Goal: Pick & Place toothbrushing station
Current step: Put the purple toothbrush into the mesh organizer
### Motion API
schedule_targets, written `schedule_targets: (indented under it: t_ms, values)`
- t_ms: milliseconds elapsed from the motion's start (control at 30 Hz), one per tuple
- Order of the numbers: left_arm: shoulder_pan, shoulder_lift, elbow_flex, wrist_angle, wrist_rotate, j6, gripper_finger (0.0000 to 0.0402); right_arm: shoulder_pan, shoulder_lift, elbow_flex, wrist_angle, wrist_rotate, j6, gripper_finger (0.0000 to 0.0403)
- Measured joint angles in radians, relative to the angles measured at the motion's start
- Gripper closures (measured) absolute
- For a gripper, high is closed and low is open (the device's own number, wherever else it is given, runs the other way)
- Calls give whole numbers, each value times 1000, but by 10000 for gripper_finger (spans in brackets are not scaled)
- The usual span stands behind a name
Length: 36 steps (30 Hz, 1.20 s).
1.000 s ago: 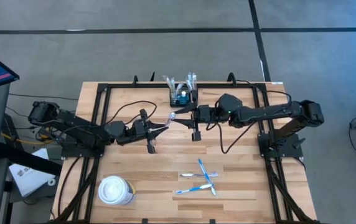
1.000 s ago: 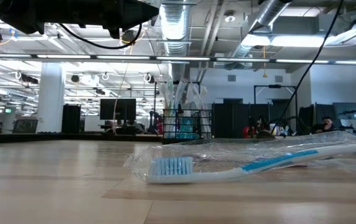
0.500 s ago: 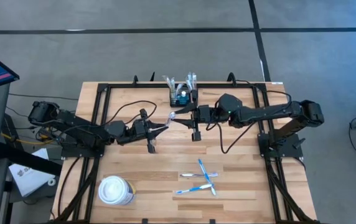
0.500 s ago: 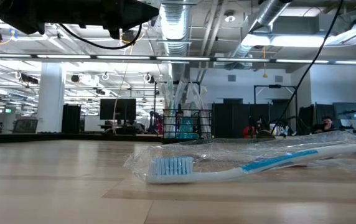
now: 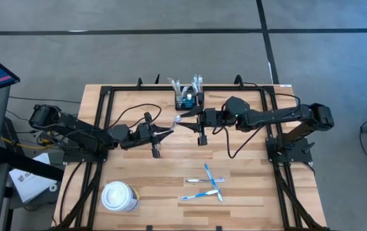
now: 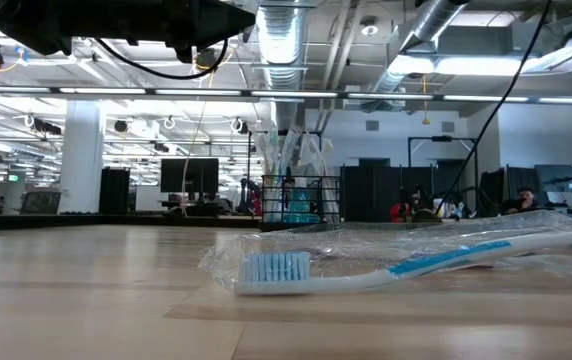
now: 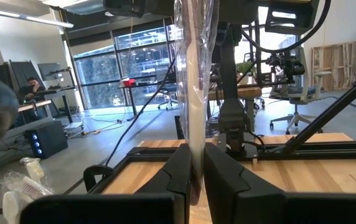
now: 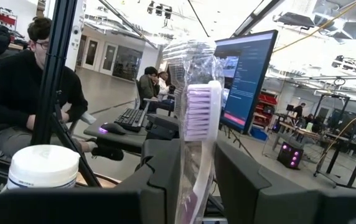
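A clear-wrapped toothbrush (image 5: pixel 178 120) with purple bristles (image 8: pixel 197 111) is held in the air over the table's middle, between my two grippers. My left gripper (image 5: pixel 170 129) comes from the left and is shut on it. My right gripper (image 5: pixel 185 118) comes from the right and is still part open around it. The toothbrushing station (image 5: pixel 188 97), a black mesh box, stands at the far middle of the table with wrapped brushes upright in it; the low view shows the station (image 6: pixel 301 200) too. My left gripper pinches the wrapped toothbrush (image 7: pixel 195 158) between its two fingers, coming about level from the table's left. The brush rises away from the fingers, clear of the table. Which end it has is hidden by the fingers. My right gripper has the wrapped brush below its bristled head (image 8: pixel 192 186) between its two part-open fingers, coming about level from the table's right. The head and the wrapper's end stand out beyond the fingertips, clear of the table.
Several blue-and-white wrapped toothbrushes (image 5: pixel 206 186) lie crossed near the front middle; one toothbrush (image 6: pixel 386 265) fills the low view. A white lidded cup (image 5: pixel 119 196) stands at the front left. A black frame (image 5: pixel 106 96) runs around the table.
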Motion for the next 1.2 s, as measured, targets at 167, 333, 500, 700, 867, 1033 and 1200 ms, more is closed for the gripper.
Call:
schedule_targets:
  t_ms: [167, 333, 500, 700, 867, 1033, 1200]
  values:
    - [0, 0, -1, -8, 3, 2, 382, 16, 73, 8, 40, 3, 13, 316]
    - [0, 1, -2, -7, 1, 0, 382, 17, 166, 94, 38, 3, -67, 316]
    - [0, 1, -2, -11, -1, 0, 382, 17, 158, 161, -90, 3, -71, 316]
    - [0, 1, -2, -11, -1, 0, 382, 17, 94, 177, -217, 3, -37, 316]
    - [0, 1, -2, -11, -1, 0, 382, 18, 89, 177, -238, 3, -37, 321]
    - [0, 1, -3, -16, -1, 2, 379, 16, 89, 177, -280, 2, -51, 382]
    - [0, 1, -3, -16, -2, 0, 359, 17, 88, 177, -291, 1, -68, 387]
